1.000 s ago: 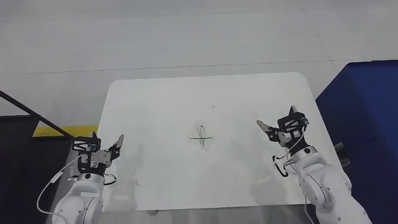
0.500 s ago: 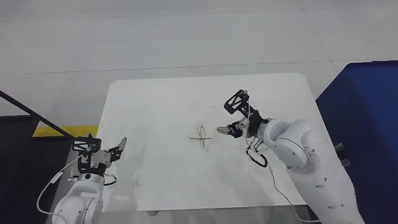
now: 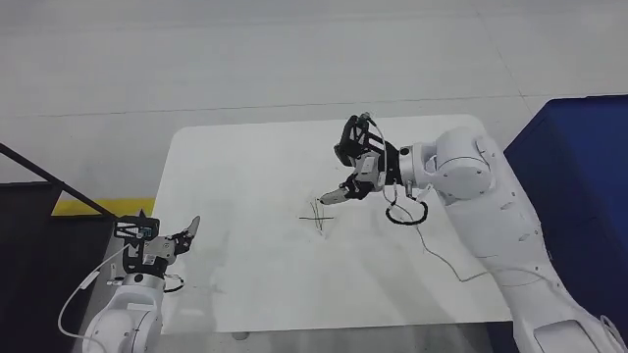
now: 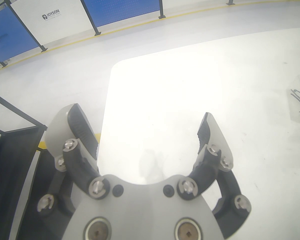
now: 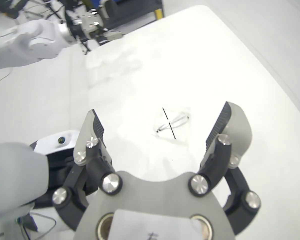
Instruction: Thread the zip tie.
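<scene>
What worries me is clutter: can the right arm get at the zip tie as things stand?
Probably yes. The right gripper hangs open over the table, with the zip tie lying flat just ahead of its fingers, and nothing sits between them.

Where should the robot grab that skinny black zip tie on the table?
Probably at a free end of the black zip tie, where it sticks out past the pale loop it crosses. It lies flat and thin on the table, so come straight down from above, fingers either side of the strip. The open right gripper is nearest.
</scene>
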